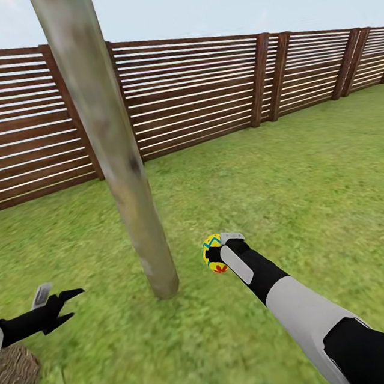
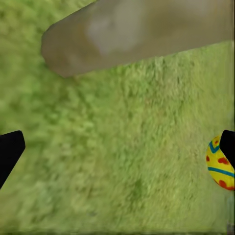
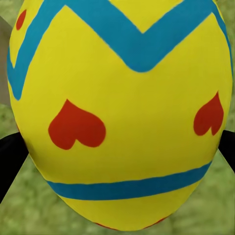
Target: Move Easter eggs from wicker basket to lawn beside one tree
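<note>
Black fingers [image 3: 9,156] of the right gripper [image 1: 217,250] are clamping one yellow Easter egg with red heart marks and blue-green zigzag bands [image 1: 213,253], one finger on each side of the shell, as the right wrist view is showing close up [image 3: 122,112]. In the head view the egg is hanging in the grasp above the bright green mottled lawn [image 1: 289,191], near the foot of the tall pale grey-beige bare tree trunk [image 1: 110,142] and on its right side; whether the egg is touching the grass cannot be told. The left gripper [image 1: 64,306] is reaching out low at the left of the head view with its two dark fingers spread apart and nothing between them. The left wrist view is looking past those parted fingers [image 2: 10,149] onto grass [image 2: 122,156], with the base of the trunk [image 2: 132,32] beyond and the held egg [image 2: 219,164] at the frame's edge. A piece of the brown open-weave wicker basket [image 1: 15,379] is peeking in at the lower left corner of the head view, just below the left arm; its contents are out of sight. A dark brown horizontal-slat wooden fence [image 1: 202,87] is running behind the tree along the far edge of the lawn.
</note>
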Controlling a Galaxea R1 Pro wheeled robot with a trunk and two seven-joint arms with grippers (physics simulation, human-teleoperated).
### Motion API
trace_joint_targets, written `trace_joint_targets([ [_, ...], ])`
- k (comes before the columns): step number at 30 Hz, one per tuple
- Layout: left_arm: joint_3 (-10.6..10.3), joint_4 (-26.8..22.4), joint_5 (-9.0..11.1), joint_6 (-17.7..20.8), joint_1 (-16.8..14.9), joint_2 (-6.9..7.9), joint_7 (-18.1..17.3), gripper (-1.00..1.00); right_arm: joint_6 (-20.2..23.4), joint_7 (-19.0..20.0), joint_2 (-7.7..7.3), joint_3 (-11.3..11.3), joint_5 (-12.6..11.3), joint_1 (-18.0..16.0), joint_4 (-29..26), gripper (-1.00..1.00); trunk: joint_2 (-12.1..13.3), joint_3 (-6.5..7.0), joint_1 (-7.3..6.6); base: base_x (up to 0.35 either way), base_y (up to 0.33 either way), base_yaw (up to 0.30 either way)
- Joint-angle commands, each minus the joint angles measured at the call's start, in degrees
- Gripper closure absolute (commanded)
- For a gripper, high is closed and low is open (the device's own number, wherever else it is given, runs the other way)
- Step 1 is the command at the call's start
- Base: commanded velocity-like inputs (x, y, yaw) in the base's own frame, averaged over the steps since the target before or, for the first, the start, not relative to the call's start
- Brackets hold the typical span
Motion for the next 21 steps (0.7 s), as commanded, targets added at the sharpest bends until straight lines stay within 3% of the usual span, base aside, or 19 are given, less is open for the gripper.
trace_joint_targets([
  [1,0.2,0.0,-0.1,1.0,-0.1,0.39,-0.8,-1.0,0.1,-0.5,0.0,0.2,-0.5,0.0,0.0,1.0,-0.4,-0.14,0.22,0.0,0.0,0.0],
  [5,0.1,0.0,-0.1,1.7,-0.1,1.37,-3.4,-1.0,0.1,-0.5,0.0,0.2,-0.5,0.0,0.0,1.0,-2.0,-0.49,1.1,0.0,0.0,0.0],
  [10,-0.2,0.2,-0.6,1.8,0.0,1.51,-14.1,-1.0,0.1,-0.5,0.0,2.0,-0.5,0.0,0.0,1.0,-4.0,-0.92,2.19,0.0,0.0,0.039],
  [19,-0.3,0.9,-0.4,1.8,1.0,1.38,-16.4,-1.0,0.2,-0.5,0.0,2.4,-0.6,0.0,0.0,1.0,-7.7,-1.96,4.17,0.0,0.0,0.215],
  [21,-0.7,0.9,-0.7,1.8,2.3,1.31,-22.4,-1.0,0.8,-0.5,0.0,2.1,-1.3,0.0,0.0,1.0,-8.1,-2.09,4.39,0.0,0.0,0.157],
])
